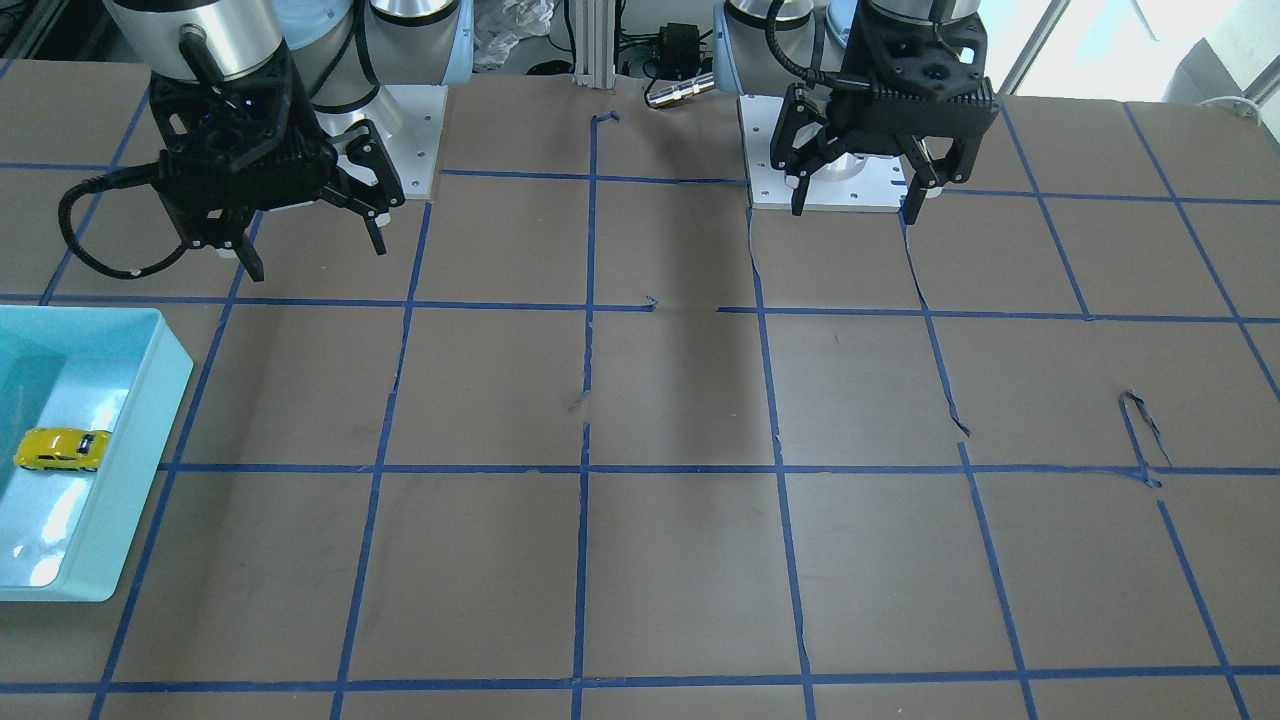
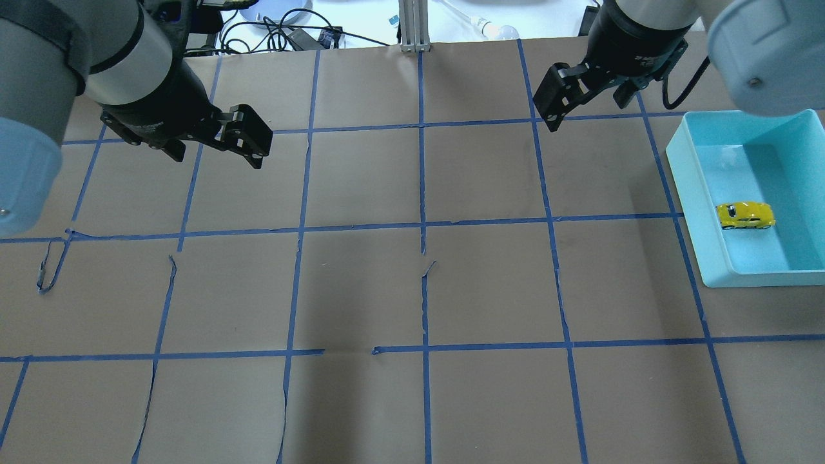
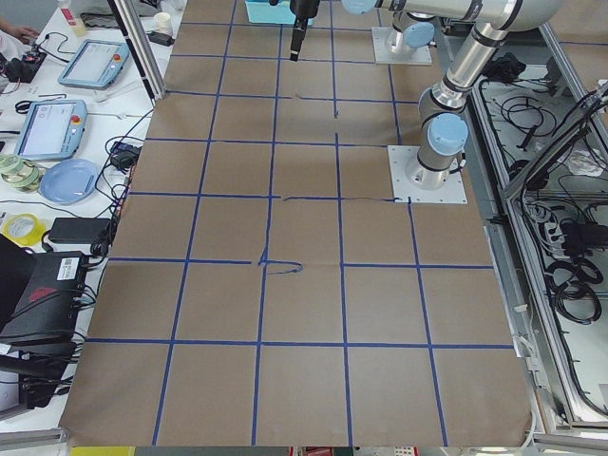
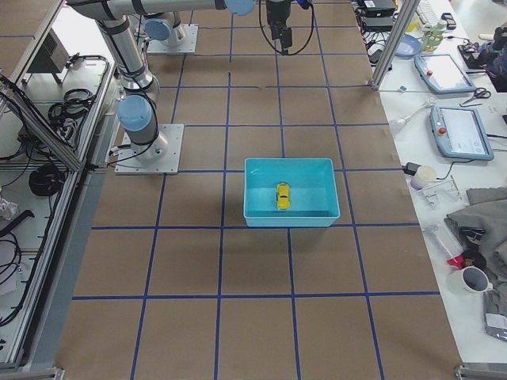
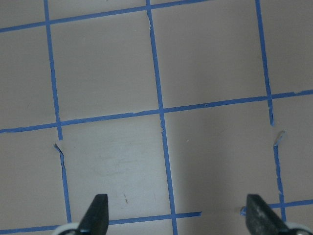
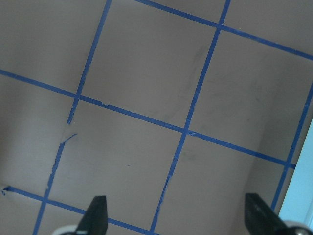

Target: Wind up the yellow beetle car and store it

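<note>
The yellow beetle car (image 2: 745, 216) lies on its wheels inside a light blue bin (image 2: 686, 187) at the table's right side. It also shows in the front view (image 1: 62, 449) and the right-side view (image 4: 281, 195). My right gripper (image 2: 586, 109) hangs open and empty above the table, left of the bin and beyond it, well apart from the car. In its wrist view (image 6: 176, 215) the jaws are spread wide over bare paper. My left gripper (image 2: 216, 154) hangs open and empty over the table's left half. Its wrist view (image 5: 177, 215) shows only taped paper.
Brown paper with a blue tape grid (image 2: 422, 225) covers the table; some tape strips are torn and curled (image 2: 48, 270). The bin's edge (image 6: 301, 200) shows at the lower right of the right wrist view. The arm base plates (image 1: 850, 185) stand at the robot's side.
</note>
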### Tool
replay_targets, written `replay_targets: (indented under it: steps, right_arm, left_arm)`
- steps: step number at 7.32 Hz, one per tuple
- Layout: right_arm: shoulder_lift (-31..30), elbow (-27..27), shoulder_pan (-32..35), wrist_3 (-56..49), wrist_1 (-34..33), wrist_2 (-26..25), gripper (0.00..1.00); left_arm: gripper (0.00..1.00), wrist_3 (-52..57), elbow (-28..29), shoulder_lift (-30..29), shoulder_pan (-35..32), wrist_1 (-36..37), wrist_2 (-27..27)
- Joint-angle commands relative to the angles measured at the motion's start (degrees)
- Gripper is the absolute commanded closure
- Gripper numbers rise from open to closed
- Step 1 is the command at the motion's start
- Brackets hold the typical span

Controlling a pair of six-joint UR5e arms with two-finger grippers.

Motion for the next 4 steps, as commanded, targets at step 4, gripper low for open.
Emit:
replay_targets:
  steps: [4]
  right_arm:
    - [0.1, -0.3, 0.8, 10.9, 1.5, 0.0, 0.00]
  left_arm:
    - [0.00, 0.0, 0.0, -0.1, 0.0, 0.0, 0.1]
